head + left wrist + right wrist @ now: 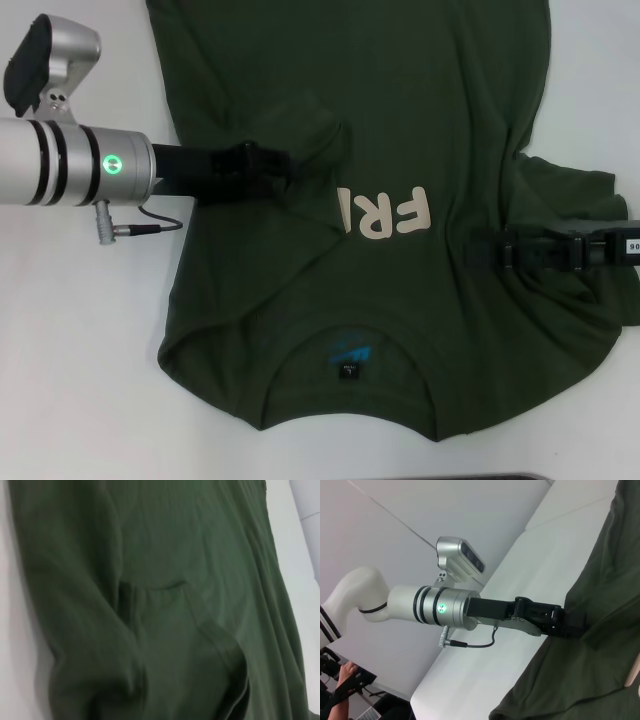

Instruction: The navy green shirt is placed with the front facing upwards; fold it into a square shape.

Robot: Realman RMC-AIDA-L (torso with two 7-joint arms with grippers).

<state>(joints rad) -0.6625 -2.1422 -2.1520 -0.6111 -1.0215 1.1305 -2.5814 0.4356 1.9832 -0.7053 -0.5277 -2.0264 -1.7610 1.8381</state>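
- Nearest the robot, the collar end of the large dark olive-green short-sleeved cotton T-shirt (400, 110) lies flat on the white table (80, 380), with the small black neck tag (348, 370) and teal print (350, 350) facing up.
- Just beyond that, the cream block lettering (385, 213) reads upside down across the chest, partly covered by folded cloth.
- On the right, the black right gripper (480, 250) reaches in low over the shirt beside the rumpled right sleeve (580, 190); I cannot tell how its fingers stand.
- On the left, the black left gripper (285, 165) is on the left sleeve (310, 125), which is folded in over the chest; its fingers are part open.
- Farther off, the shirt's body runs out of the head view.
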